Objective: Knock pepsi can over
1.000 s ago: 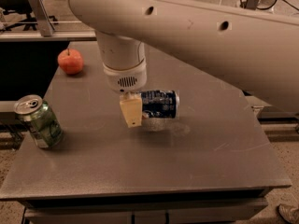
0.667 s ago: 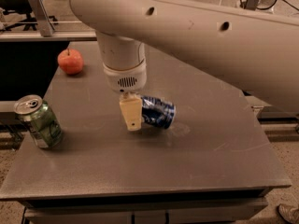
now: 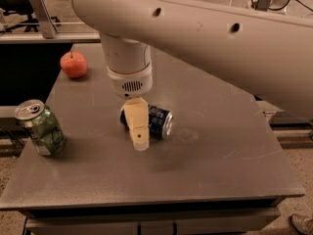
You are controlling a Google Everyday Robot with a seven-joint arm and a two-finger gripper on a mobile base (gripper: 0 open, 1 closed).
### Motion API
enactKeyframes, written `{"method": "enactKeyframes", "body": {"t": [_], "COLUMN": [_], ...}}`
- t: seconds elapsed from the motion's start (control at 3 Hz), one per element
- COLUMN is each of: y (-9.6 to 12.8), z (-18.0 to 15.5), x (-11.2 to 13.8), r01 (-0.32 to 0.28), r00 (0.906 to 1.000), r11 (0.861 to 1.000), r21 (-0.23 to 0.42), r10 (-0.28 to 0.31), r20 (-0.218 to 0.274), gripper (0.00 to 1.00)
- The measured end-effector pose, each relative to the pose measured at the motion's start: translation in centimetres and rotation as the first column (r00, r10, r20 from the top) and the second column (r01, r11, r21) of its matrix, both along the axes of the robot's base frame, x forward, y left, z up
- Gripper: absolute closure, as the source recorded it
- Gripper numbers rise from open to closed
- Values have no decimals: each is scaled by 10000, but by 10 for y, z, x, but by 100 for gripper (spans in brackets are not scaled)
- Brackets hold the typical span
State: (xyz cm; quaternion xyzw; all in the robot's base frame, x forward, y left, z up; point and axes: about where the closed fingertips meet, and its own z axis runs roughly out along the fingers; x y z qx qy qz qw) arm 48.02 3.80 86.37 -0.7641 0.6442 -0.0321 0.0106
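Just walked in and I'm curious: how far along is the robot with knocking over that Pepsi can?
Looks done: the pepsi can lies on its side on the table. In hand: the end effector hangs just in front of it, partly hiding it. Left: probably only drawing the arm back. The green can stands upright at the left edge.

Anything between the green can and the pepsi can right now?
In the camera view, only bare table, up to the pincer, which hangs in front of the pepsi can at its end on that side.
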Motion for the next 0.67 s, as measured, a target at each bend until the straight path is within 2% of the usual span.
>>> {"method": "enactKeyframes", "body": {"t": [0.33,0.67], "y": [-22,-70], "z": [13,25], "x": [16,31], "r01": [223,641], "r00": [9990,9945], "r11": [9995,9951], "r21": [201,758], "r10": [-231,-700], "r20": [392,780], "gripper": [0,0]}}
